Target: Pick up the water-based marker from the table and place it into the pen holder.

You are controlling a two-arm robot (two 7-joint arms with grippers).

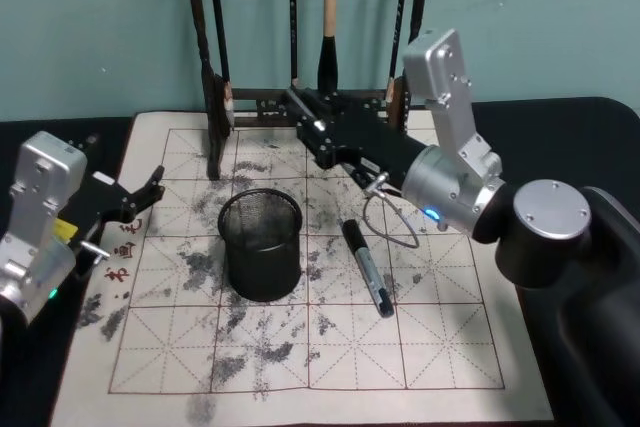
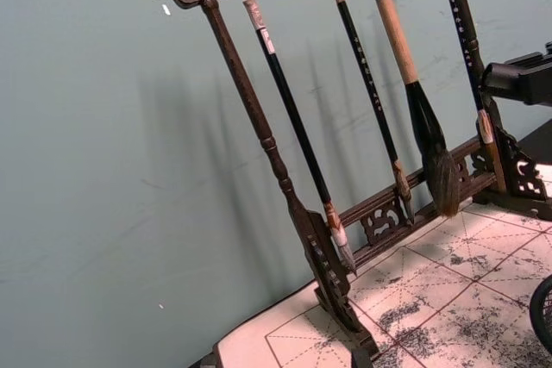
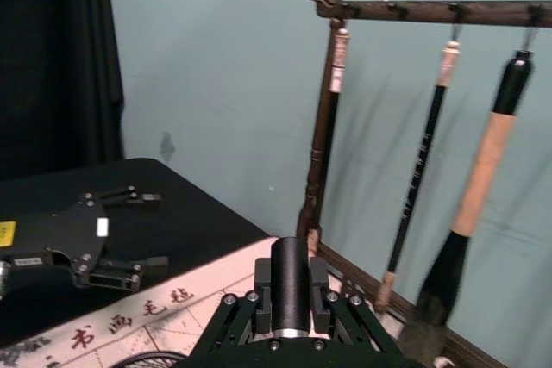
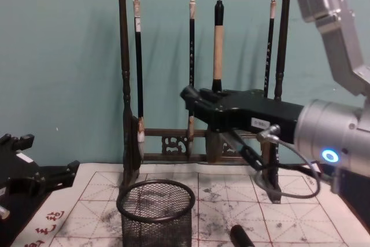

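Across the head view, the dark surface (image 1: 560,117) carries a stained white mat (image 1: 400,347), with the wooden brush rack (image 4: 122,85) at the top; the chest view shows its four hanging brushes (image 4: 218,44) some partly hidden behind the right tool. Right tool (image 4: 189,99) hangs above the mat in front of the rack, centre frame; wide or narrow, I cannot tell. Left tool (image 1: 153,197) sits at the left edge, spread wide, holding nothing. Pen holder (image 1: 260,257) stands mid-mat, empty. Just right of it, not touching, the marker (image 1: 367,267) lies flat on the mat; the chest view catches one end at its bottom edge
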